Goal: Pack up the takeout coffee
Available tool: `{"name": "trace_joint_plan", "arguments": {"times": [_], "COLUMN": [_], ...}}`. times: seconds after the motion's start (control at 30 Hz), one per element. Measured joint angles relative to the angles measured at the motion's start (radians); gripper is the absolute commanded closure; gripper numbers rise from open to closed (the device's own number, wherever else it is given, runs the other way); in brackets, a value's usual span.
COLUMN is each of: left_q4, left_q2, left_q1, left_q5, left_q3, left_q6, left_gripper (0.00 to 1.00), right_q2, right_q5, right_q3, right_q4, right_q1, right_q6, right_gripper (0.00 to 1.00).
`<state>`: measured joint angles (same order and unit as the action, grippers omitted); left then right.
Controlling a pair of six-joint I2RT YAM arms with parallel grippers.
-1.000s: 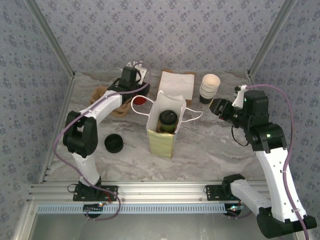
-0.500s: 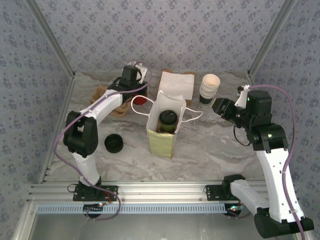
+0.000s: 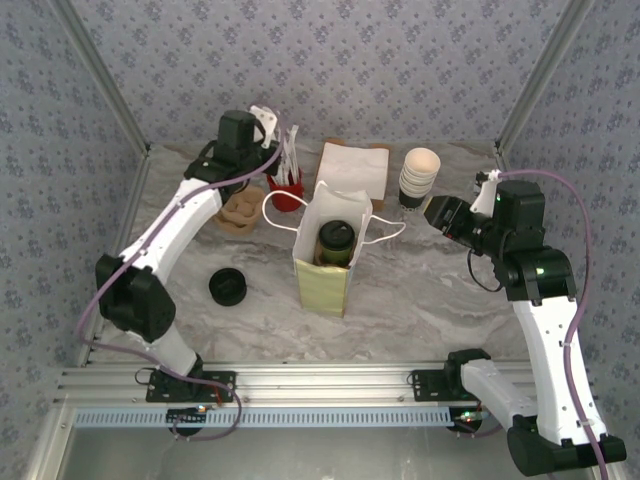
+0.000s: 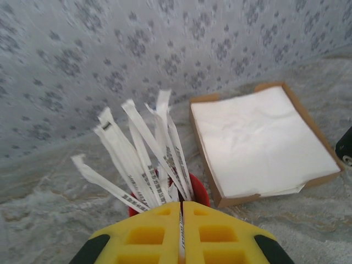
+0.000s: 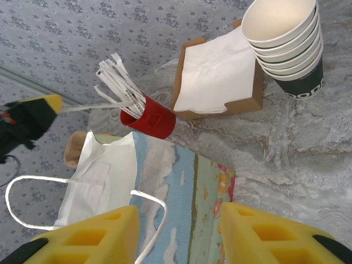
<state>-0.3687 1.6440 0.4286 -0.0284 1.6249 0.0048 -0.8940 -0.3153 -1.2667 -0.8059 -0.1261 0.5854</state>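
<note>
Inside the paper bag (image 3: 322, 285) that stands upright at the middle of the table, the takeout coffee (image 3: 335, 238) sits upright with its black lid facing up and the bag walls close around it. The cup probably handles as light and easily dented, with a lid that could pop and liquid that could spill if tipped. A gentle grip around its side below the lid looks safest, though the bag now blocks that. The thin bag could itself topple if nudged. The left gripper (image 4: 181, 220) is clamped on one wrapped straw (image 4: 180, 245), just above a red holder (image 3: 287, 195) of straws at the back left. The right gripper (image 5: 179, 231) hangs with jaws apart and empty, off to the right of the bag. A box of napkins (image 3: 352, 170) lies behind the bag, a stack of lidless cups (image 3: 420, 175) to the back right, a brown carrier (image 3: 238, 212) and a loose black lid (image 3: 228, 287) to the left. The bag's white loop handles (image 3: 385, 230) flop beside its mouth and could snag anything lowered in.
</note>
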Motion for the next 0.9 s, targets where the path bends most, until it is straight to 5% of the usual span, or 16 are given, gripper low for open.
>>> {"name": "trace_joint_plan", "arguments": {"times": [0.37, 0.63, 0.9], "left_q4": [-0.276, -0.524, -0.718], "left_q2": [-0.181, -0.223, -0.192], "left_q1": [0.042, 0.29, 0.467], "left_q5": [-0.094, -0.176, -0.181], "left_q3": [0.254, 0.54, 0.646], "left_q6": [0.003, 0.013, -0.002], "left_gripper": [0.9, 0.9, 0.87], "right_q2": [-0.002, -0.009, -0.05], "right_q5": [-0.008, -0.011, -0.007], "right_q3": [0.0, 0.0, -0.02], "right_q4": [0.0, 0.001, 0.0], "right_q1": [0.002, 0.003, 0.021], "right_q6": [0.0, 0.0, -0.017], "right_gripper": [0.54, 0.54, 0.54]}}
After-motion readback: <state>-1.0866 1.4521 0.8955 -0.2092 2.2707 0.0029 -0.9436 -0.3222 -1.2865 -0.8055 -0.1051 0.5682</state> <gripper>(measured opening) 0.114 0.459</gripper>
